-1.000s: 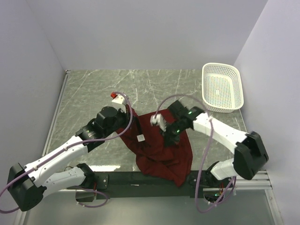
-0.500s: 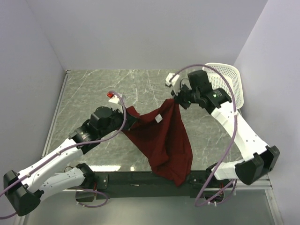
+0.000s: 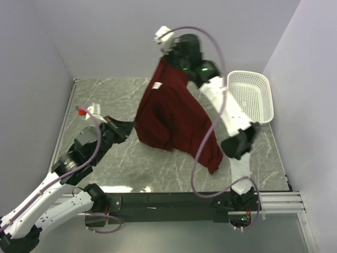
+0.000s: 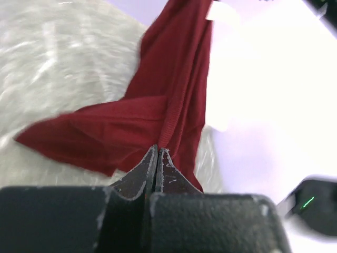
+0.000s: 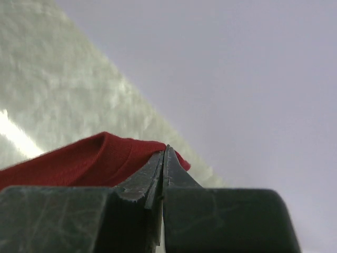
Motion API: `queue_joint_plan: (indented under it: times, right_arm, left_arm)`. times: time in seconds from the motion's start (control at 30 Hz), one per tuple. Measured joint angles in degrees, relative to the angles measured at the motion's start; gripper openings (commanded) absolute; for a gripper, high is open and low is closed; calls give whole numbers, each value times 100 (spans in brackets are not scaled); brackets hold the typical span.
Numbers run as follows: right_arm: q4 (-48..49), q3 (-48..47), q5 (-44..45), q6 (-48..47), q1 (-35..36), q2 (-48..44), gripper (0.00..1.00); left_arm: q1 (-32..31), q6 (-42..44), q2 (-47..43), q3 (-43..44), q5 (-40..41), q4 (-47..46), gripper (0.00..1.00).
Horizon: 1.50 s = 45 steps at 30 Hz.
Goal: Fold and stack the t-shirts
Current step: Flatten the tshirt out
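Note:
A dark red t-shirt (image 3: pixel 174 113) hangs stretched in the air above the marble table (image 3: pixel 105 97), its white neck tag (image 3: pixel 157 85) facing the camera. My right gripper (image 3: pixel 168 57) is raised high near the back wall and is shut on the shirt's top edge (image 5: pixel 105 153). My left gripper (image 3: pixel 130 129) is also raised high, on the left, shut on the shirt's lower left edge (image 4: pixel 174 105). The shirt's lowest corner (image 3: pixel 213 166) dangles near the right arm's base. In the left wrist view the cloth runs up from the closed fingertips (image 4: pixel 152 163) towards the tag (image 4: pixel 221 10).
A white perforated basket (image 3: pixel 263 87) stands at the back right of the table. Grey walls enclose the back and both sides. The right arm's purple cable (image 3: pixel 202 147) loops in front of the hanging shirt.
The right arm has swung up and to the back, lifting the shirt off the table and its front edge. The left gripper has drawn leftward, keeping its hold, so the cloth is stretched.

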<state>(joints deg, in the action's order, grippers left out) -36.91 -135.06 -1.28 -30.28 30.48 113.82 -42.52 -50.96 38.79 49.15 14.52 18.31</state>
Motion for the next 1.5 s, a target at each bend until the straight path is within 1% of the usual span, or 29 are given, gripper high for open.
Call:
queue_joint_plan:
  times: [0.07, 0.13, 0.2, 0.33, 0.37, 0.4, 0.43, 0.47, 0.5, 0.53, 0.57, 0.6, 0.63, 0.67, 0.7, 0.77, 0.83, 0.93, 1.0, 1.07, 1.1, 1.17, 1.23, 1.3, 1.37, 1.43, 1.5]
  right_arm:
    - [549, -433, 391, -118, 452, 605, 0]
    - [1281, -470, 824, -286, 925, 1086, 0]
    - [1976, -505, 1143, -466, 1427, 1665, 8]
    - [2922, -664, 1582, -656, 2114, 2728, 80]
    - [3036, -621, 1674, -721, 2188, 2874, 83]
    - [3082, -533, 1742, -713, 2225, 2959, 84]
    - [3093, -415, 1786, -675, 2227, 2966, 85]
    - [3067, -289, 1812, -577, 2194, 2957, 89]
    - [3053, -168, 1823, -466, 2133, 2924, 89]
    - [3010, 153, 1674, -251, 2013, 2730, 96]
    - [2809, 520, 1493, -83, 1880, 2455, 94]
    - [2503, 918, 1248, 37, 1687, 2096, 91]
    - [2188, 1370, 737, 96, 1438, 1663, 86]
    - [1934, 1740, 264, 111, 1193, 1246, 84]
    - [1681, 2282, -302, 114, 872, 693, 84]
    - [1233, 3248, -1191, 42, 199, -452, 80]
    - [1038, 4269, -1740, -96, -358, -1569, 77]
    - [785, 5641, -2273, -175, -643, -2824, 76]
    - [627, 6376, -2704, -175, -686, -3261, 76]
    - [380, 7005, -3051, -166, -815, -3427, 76]
    - [328, 7278, -3077, -116, -929, -3442, 76]
    - [291, 7659, -2920, 31, -1137, -3440, 76]
    - [267, 7761, -2667, 225, -1362, -3373, 72]
    - [358, 7656, -2406, 452, -1513, -3178, 66]
    - [455, 7298, -1969, 789, -1596, -2704, 63]
    - [557, 6728, -1563, 1128, -1659, -2013, 63]
    - [704, 6286, -1268, 1388, -1705, -1421, 63]
  left_arm:
    - [11, -640, -229, 11, 575, 466, 1]
    - [13, -1283, -533, -13, 1115, 1115, 1]
    - [13, -1915, -992, -157, 1513, 1764, 1]
    - [13, -3091, -1930, -570, 1967, 2981, 1]
    - [11, -3375, -2026, -680, 2011, 3261, 7]
    - [11, -3574, -2055, -772, 2055, 3488, 29]
    - [11, -3731, -2057, -872, 2096, 3696, 41]
    - [11, -4002, -2055, -988, 2151, 3895, 58]
    - [11, -4028, -2055, -1010, 2155, 3956, 64]
    - [11, -4087, -2044, -1027, 2216, 4037, 67]
    - [11, -4072, -2017, -1027, 2282, 4046, 69]
    - [11, -4035, -1987, -1021, 2326, 4015, 73]
    - [11, -3926, -1921, -1008, 2363, 3965, 76]
    - [11, -3770, -1812, -957, 2391, 3923, 77]
    - [11, -3613, -1694, -911, 2396, 3840, 81]
    - [13, -3018, -1405, -844, 2323, 3405, 82]
    - [13, -2406, -1134, -833, 2087, 2833, 84]
    - [57, -1515, -527, -820, 1523, 1958, 86]
    - [190, -925, 70, -804, 1005, 1331, 84]
    - [516, -404, 730, -804, 345, 754, 84]
    - [737, -190, 1071, -804, 15, 490, 84]
    - [1279, 160, 1659, -802, -520, 133, 83]
    - [1939, 407, 2159, -800, -975, -157, 80]
    - [2693, 566, 2684, -761, -1394, -463, 77]
    - [3296, 682, 3279, -597, -1646, -708, 75]
    - [3659, 787, 3880, -332, -1775, -868, 75]
    - [3816, 942, 4592, 144, -1812, -905, 71]
